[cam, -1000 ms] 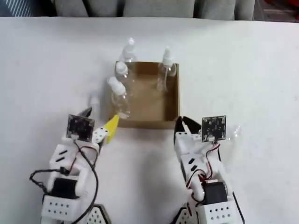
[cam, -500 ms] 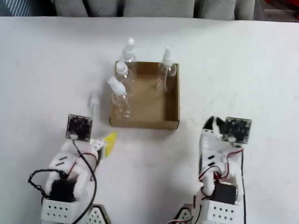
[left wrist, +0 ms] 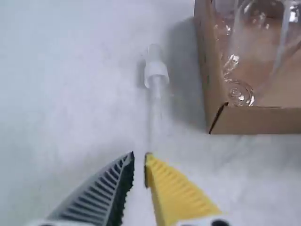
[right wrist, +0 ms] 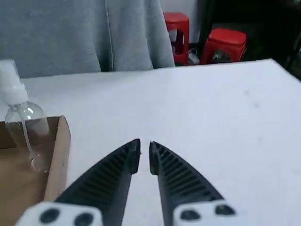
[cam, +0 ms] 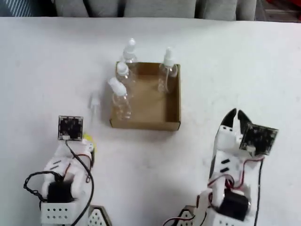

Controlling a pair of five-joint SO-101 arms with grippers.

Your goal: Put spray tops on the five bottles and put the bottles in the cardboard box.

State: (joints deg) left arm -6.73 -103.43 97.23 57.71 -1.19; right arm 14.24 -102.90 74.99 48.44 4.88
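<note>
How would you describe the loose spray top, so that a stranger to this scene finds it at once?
Find the brown cardboard box in the middle of the white table. Beside its wall, on the side of the left arm, lies the spray top, a white head with a thin clear tube. Unlike the tops on the bottles, it lies flat on the table.

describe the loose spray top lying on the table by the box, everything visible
The spray top is a white plastic pump head with a thin clear dip tube. It lies flat on the white table, just outside the cardboard box with a gap between, its tube pointing toward the left gripper.
</note>
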